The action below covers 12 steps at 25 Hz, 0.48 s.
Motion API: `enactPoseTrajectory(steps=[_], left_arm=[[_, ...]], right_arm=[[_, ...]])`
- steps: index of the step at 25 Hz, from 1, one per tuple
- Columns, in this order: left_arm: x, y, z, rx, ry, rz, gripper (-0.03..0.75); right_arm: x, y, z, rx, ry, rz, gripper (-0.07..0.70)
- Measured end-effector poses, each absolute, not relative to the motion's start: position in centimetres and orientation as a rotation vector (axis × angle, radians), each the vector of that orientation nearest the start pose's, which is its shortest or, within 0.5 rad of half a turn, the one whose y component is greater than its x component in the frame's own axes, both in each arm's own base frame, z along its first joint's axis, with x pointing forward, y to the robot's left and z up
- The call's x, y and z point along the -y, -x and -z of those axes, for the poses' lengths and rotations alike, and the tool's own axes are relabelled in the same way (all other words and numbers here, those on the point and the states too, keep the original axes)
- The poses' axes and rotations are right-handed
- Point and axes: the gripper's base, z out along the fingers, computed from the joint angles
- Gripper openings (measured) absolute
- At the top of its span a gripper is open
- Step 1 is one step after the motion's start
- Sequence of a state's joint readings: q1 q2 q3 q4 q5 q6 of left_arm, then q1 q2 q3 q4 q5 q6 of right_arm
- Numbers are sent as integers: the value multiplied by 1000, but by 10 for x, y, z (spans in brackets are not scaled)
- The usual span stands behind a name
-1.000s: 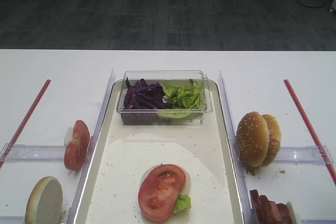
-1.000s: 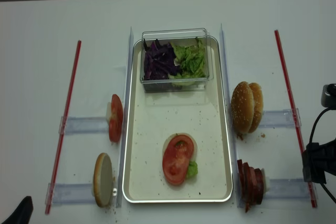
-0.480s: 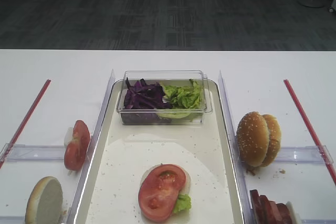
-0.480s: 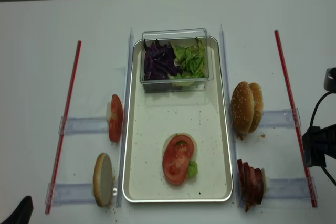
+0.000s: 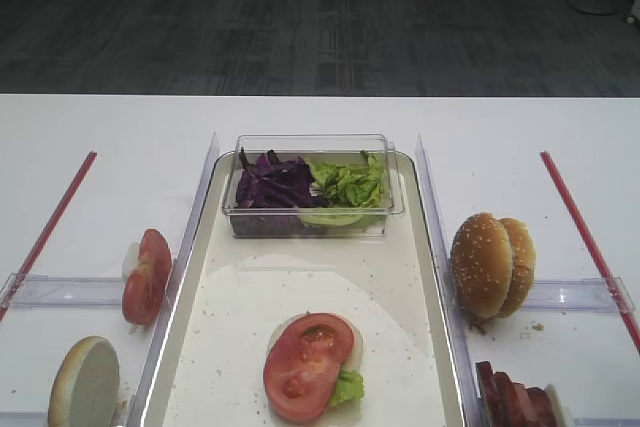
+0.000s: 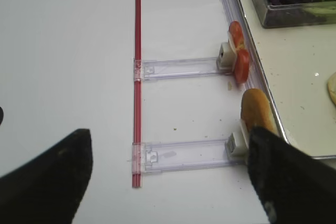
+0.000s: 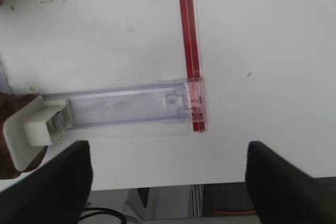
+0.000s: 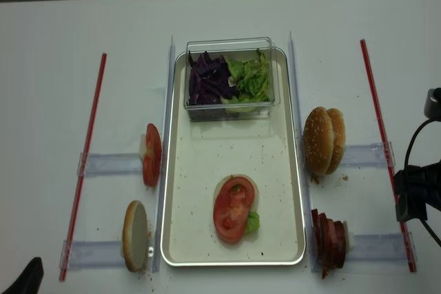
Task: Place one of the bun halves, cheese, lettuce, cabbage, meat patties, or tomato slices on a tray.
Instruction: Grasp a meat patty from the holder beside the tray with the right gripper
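The tray (image 8: 176,170) lies at the centre of the tabletop (image 8: 55,32), already carrying a pale bun base topped with lettuce (image 8: 252,222) and a tomato slice (image 8: 233,209).

A judgement: the patties (image 8: 329,241) look like the next ingredient. They stand on edge in a row at the tray's 4 o'clock, the row's long axis running 3 to 9 o'clock along a clear rail (image 7: 126,109).

The right end effector (image 7: 168,174) is nearer. Its fingers (image 7: 58,177) are spread wide with nothing between them, over the rail's outer end by the red strip (image 7: 190,45). The patties lie at its 9 o'clock, at the wrist view's left edge.

The left end effector (image 6: 168,174), also spread and empty, hangs at the tray's 8 o'clock, across the tray from the patties.
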<state>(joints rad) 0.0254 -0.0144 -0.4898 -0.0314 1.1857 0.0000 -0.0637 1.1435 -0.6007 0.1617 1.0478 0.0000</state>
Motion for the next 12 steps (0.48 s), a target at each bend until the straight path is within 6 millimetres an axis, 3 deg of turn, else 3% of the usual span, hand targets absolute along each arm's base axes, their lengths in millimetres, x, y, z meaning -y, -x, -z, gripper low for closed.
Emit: enactPoseTrajectory(steps=[7,12], left_arm=[[3,12,-265,-2165,24,24,554],[3,12,-265,-2165,24,24,554]], right_arm=[[-7,-160,-216,-3054,-184,-256,613],[-26,-160,-216,-3057,-105,-246,613]])
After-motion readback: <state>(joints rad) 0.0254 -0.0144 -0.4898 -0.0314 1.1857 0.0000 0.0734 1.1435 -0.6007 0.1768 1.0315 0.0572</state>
